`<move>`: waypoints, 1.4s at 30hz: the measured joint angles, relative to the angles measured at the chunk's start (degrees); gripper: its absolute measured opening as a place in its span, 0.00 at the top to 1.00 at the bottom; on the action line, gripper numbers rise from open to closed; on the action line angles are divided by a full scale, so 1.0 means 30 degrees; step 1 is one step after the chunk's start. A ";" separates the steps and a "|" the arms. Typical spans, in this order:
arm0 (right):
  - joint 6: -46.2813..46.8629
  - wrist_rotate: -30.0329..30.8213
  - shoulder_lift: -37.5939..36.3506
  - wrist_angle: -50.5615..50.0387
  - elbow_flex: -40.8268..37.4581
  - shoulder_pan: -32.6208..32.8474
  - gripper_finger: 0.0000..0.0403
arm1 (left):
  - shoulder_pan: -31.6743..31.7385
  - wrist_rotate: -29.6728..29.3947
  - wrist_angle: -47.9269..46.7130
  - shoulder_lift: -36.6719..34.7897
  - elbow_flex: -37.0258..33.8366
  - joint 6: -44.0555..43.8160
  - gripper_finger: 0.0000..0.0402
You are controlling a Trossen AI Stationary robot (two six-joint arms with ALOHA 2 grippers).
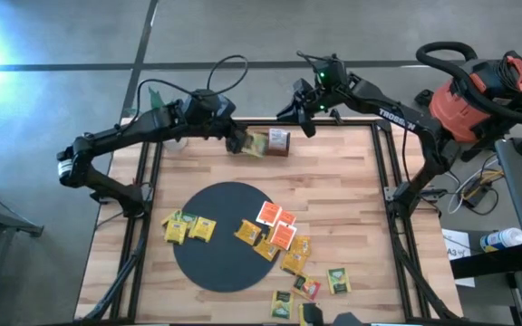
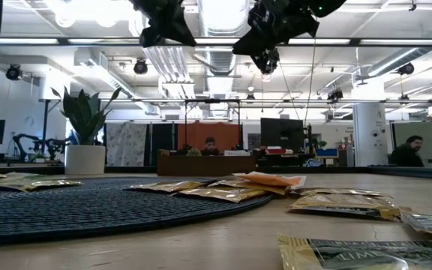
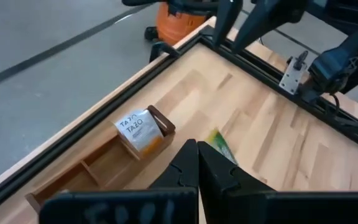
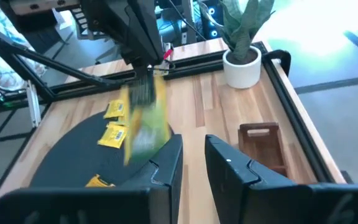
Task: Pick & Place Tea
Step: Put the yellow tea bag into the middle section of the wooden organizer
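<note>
- left gripper (image 3: 197, 163): jaws pressed together, pinching a green tea packet (image 3: 220, 144) that hangs from the tips above the back of the table (image 1: 333, 181), just beside the wooden tray (image 3: 98, 167).
- the same packet shows as a blurred yellow-green shape in the right wrist view, dangling under the left arm.
- right gripper (image 4: 193, 155): jaws parted by a narrow gap, nothing between them; it hangs above the table's back edge, near the tray's other end.
- wooden tray: two white tea packets stand tilted, one behind the other, in its end compartment; the other compartments seen hold nothing.
- remaining tea packets (image 1: 277, 234): scattered on and around the black round mat (image 1: 216, 244), yellow ones at its left edge, orange and green ones at its right and front.
</note>
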 joint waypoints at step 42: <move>0.2166 0.3272 0.4621 -0.2545 -0.6686 0.2968 0.83 | -0.0199 0.4839 1.2939 0.7037 -0.9962 -1.2228 1.00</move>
